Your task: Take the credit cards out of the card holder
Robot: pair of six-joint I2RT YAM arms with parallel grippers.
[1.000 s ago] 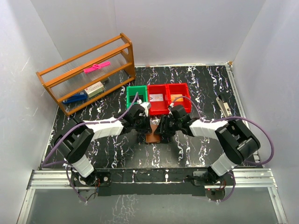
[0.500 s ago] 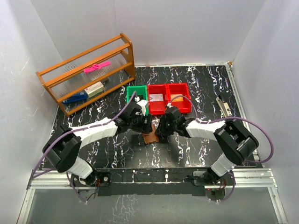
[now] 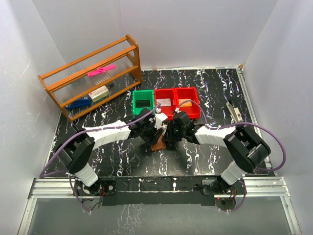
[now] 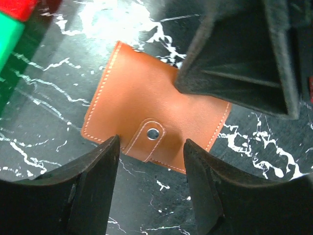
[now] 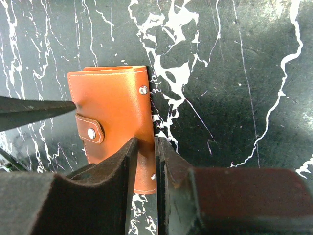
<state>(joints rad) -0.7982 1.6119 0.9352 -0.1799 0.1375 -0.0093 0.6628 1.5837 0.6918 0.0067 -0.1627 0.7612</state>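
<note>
Left gripper [image 4: 151, 142]: fingers [image 4: 93, 186] are spread wide and nothing is pinched. The card holder [image 4: 142, 103] is seen directly ahead of the fingertips. It lies flat and closed on the black marbled table [image 4: 44, 112], brown outside up. Its snap strap [image 4: 148, 138] is centred in the gap between the two fingers, with the snap fastened. Whether these fingertips touch the leather can't be told from the wrist view. The corner of the card holder furthest ahead, on the right-finger side, is covered by the right tool's black body.

Right gripper [image 5: 145, 143]: fingers [image 5: 115, 186] are set nearly together, pinching the card holder's riveted edge [image 5: 143, 90]. A narrow strip of leather is framed in the slot between them. One finger is laid over the leather. The other is placed on the outer side of that edge, against it. The rest of the card holder extends ahead of this tool and to its left-finger side, with the strap at the edge opposite the slot.

In the overhead view both tools are seen tip to tip over the card holder, one on each side. Beyond the fingertips, away from the arm bases, a green bin [image 3: 143, 110] and two red bins [image 3: 165, 116] are lined up. A pale flat card [image 3: 165, 102] is seen in the middle bin and an orange flat card [image 3: 185, 103] in the right one. Both are too small for more detail.
</note>
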